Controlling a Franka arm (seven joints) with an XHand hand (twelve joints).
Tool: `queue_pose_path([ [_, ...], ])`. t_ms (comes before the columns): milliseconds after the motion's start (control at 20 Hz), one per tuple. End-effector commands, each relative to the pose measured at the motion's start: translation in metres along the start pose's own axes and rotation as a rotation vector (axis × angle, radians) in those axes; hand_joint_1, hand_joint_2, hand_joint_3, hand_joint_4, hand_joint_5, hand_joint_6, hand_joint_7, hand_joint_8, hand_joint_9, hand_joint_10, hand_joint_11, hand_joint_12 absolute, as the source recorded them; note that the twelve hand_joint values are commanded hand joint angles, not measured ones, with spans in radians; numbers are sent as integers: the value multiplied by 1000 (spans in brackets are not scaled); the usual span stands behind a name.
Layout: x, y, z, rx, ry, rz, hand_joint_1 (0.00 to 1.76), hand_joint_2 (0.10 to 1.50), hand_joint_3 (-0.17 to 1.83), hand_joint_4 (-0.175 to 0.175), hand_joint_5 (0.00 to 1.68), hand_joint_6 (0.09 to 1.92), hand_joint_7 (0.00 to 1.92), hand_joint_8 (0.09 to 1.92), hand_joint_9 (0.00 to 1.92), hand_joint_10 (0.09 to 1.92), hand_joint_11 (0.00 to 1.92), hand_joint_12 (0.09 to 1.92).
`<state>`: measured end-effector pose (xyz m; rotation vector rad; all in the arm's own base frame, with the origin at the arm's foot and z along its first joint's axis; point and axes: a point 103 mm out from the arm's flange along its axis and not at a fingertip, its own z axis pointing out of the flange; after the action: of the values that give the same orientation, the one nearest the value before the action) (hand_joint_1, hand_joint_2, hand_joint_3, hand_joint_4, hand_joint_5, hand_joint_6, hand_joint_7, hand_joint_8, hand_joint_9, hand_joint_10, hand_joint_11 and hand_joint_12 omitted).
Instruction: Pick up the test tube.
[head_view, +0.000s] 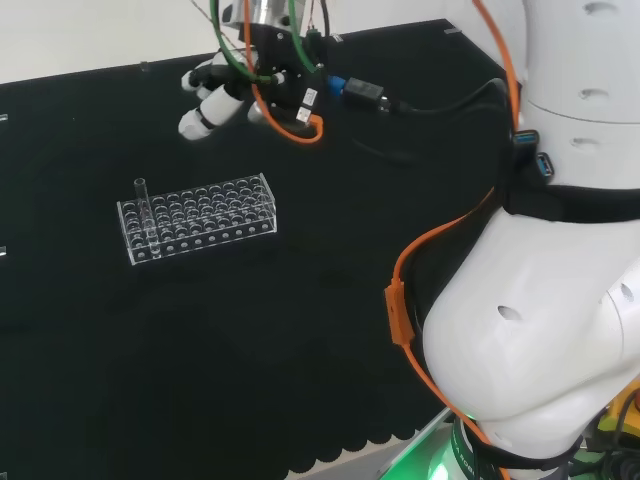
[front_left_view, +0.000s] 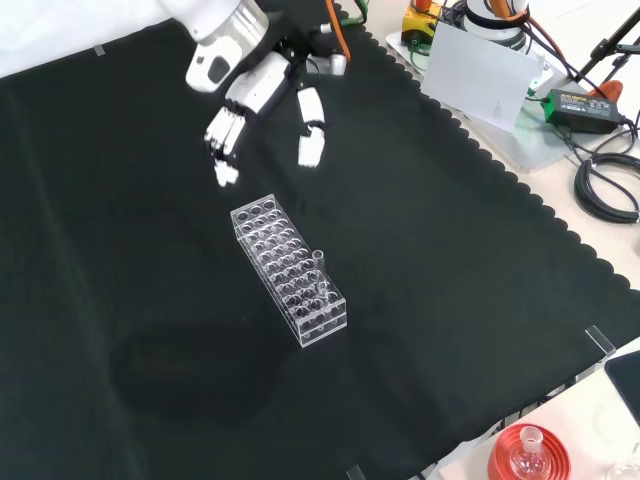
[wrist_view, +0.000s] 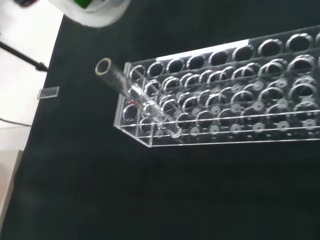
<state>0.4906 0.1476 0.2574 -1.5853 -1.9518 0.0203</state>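
Near rack's (front_left_view: 290, 272) end hole: test tube (front_left_view: 319, 266) upright | hand (front_left_view: 262, 85) above, apart, fingers spread | bare cloth (front_left_view: 450, 250) around

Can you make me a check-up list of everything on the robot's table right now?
Surface: black cloth with a scalloped edge covers the bench.
Job's things: one clear glass test tube stands upright in a clear plastic rack of many round holes, near one end; the other holes look empty.
Clutter: nothing seen on the cloth besides the rack.
Hand: black and white hand hangs above the cloth beyond the rack's far end in the front view, fingers relaxed, touching nothing.
Cables: orange cable runs along the white arm.
Surroundings: red ribbed ring stand with a small flask sits off the cloth's corner.
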Motion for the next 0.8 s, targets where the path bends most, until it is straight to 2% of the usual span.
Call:
queue_pose_path([
  [50, 21, 24, 27, 55, 11, -25, 868, 674, 480, 35, 160, 103, 44, 888, 119, 1011, 0, 1408],
  [800, 41, 49, 83, 141, 5, -44, 901, 664, 507, 19, 190, 98, 108, 904, 138, 1008, 0, 1417],
])
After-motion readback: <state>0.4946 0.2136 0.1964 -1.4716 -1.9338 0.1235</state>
